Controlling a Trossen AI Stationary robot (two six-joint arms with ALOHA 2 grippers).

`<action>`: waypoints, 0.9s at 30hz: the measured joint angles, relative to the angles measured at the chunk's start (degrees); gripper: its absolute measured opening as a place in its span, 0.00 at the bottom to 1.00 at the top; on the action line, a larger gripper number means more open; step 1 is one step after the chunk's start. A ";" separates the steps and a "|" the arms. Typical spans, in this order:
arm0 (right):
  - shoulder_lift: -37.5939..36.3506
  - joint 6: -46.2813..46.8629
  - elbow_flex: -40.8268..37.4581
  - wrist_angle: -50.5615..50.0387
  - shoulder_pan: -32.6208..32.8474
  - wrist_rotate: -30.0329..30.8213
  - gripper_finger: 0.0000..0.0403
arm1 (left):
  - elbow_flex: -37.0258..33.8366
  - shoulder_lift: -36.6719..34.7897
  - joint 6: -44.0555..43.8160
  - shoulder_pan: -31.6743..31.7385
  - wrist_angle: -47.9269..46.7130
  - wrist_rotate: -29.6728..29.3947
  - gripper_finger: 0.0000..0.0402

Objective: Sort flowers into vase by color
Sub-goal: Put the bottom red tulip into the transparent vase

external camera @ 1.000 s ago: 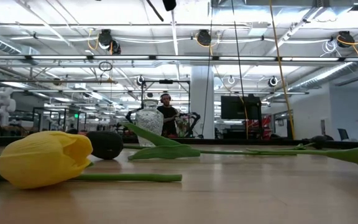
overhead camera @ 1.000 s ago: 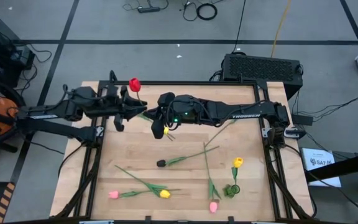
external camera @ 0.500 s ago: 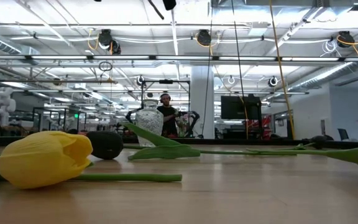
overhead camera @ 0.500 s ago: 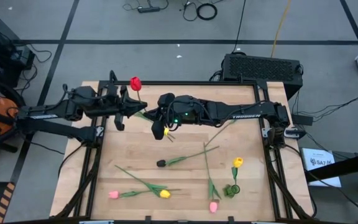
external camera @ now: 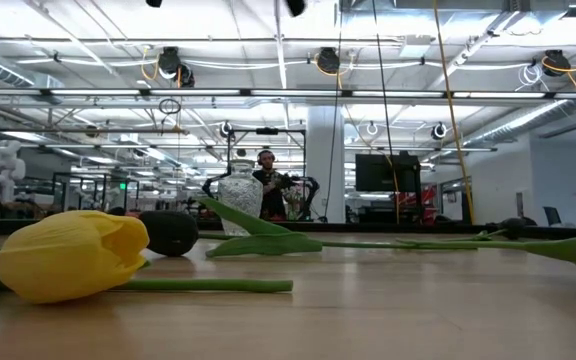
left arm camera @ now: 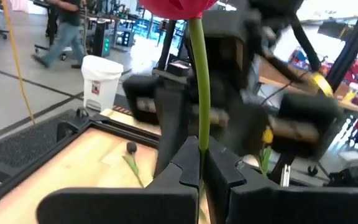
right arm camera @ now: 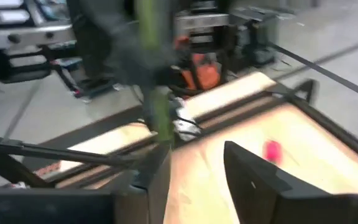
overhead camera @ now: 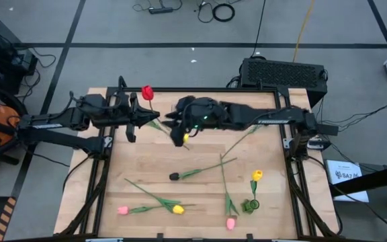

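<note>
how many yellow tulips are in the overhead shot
2: one yellow tulip lying at the table's near edge, one near the right side.

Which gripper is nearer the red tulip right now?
Left. The left gripper is shut on the red tulip's stem just below the head. The right gripper stands open farther along the table, beside the lower stem, not gripping it.

Grey taped floor (overhead camera: 180, 27), white bin (left arm camera: 101, 81), strip-lit ceiling (external camera: 288, 60) beyond.
</note>
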 joint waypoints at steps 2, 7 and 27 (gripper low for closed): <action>-2.68 1.18 0.02 -4.42 -0.71 0.50 0.38 | 0.00 -0.10 1.23 0.02 -0.37 0.03 0.01; -9.86 2.67 0.02 -19.31 -1.65 0.56 0.40 | 0.00 -0.15 4.76 0.99 -1.94 -0.01 0.01; -43.55 2.75 -20.25 -41.32 6.15 12.17 0.32 | 5.91 10.32 15.65 15.07 -1.60 -5.68 0.01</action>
